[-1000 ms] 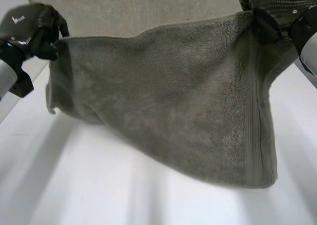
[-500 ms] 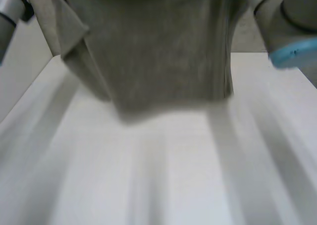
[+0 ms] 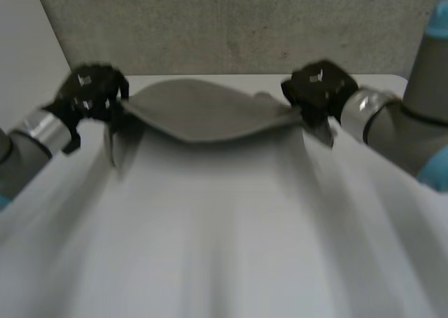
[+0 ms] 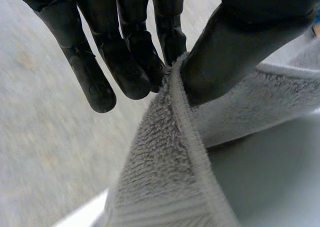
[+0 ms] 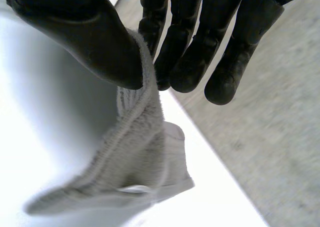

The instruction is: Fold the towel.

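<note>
Hanging near the far edge of the counter (image 3: 224, 248), the towel (image 3: 210, 115) is pinched by the left hand (image 3: 87, 94) and the right hand (image 3: 318, 87); no fold is judged finished.

Grey terry towel (image 3: 203, 111), stretched flat above the white table's far edge, middle sagging

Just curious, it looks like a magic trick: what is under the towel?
The towel hangs between the left hand and right hand; below it I see just white table. The table's far strip behind the cloth is hidden.
</note>
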{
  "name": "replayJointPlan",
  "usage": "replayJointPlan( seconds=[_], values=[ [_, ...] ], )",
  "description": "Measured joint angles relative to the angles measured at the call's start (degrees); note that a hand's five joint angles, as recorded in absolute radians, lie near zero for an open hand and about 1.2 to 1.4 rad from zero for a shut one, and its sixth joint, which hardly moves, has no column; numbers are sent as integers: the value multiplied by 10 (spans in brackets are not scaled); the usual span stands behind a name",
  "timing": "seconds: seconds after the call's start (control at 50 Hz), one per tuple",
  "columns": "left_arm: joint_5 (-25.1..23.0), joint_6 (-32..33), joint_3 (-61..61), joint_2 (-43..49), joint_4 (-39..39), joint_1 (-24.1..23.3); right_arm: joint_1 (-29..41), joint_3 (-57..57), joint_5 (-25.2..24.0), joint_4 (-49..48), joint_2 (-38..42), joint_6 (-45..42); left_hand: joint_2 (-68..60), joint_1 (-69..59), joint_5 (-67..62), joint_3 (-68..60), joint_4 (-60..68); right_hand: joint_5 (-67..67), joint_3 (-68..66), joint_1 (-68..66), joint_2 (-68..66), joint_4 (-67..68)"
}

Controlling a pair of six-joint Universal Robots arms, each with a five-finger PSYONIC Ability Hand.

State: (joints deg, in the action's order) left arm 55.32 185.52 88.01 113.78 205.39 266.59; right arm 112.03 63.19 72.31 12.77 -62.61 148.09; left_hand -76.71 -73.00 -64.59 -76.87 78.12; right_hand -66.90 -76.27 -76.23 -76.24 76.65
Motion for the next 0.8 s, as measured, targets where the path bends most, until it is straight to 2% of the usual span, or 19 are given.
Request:
replayJointPlan(
  seconds=[0.14, 0.2, 0.26, 0.46, 0.64, 0.74, 0.76, 0.8],
  values=[
    [-10, 145, 105, 19, 22, 9, -29, 190, -3, -89, -64, -16, 2, 1, -1, 2, -1, 0, 0, 0, 0, 0],
    [-6, 184, 120, 33, 31, 14, -51, 254, -4, -123, -85, -14, 102, 61, 74, 102, -115, 0, 0, 0, 0, 0],
    [-2, 204, 122, 49, 37, 19, -67, 295, -5, -149, -98, -10, 275, 236, 257, 271, -286, 0, 0, 0, 0, 0],
    [33, 211, 110, 90, 59, 22, -81, 345, -6, -186, -105, -4, 349, 320, 343, 347, -362, 0, 0, 0, 0, 0],
    [79, 208, 110, 87, 77, 23, -86, 356, 2, -207, -115, 3, 362, 333, 357, 360, -375, 0, 0, 0, 0, 0],
    [87, 208, 117, 74, 75, 27, -102, 361, 12, -228, -122, 18, 342, 308, 329, 342, -356, 0, 0, 0, 0, 0],
    [87, 208, 120, 69, 74, 28, -107, 361, 15, -232, -123, 23, 285, 252, 280, 287, -309, 0, 0, 0, 0, 0],
    [87, 207, 124, 58, 72, 30, -113, 362, 20, -239, -125, 33, 90, 63, 83, 95, -105, 0, 0, 0, 0, 0]
  ],
)
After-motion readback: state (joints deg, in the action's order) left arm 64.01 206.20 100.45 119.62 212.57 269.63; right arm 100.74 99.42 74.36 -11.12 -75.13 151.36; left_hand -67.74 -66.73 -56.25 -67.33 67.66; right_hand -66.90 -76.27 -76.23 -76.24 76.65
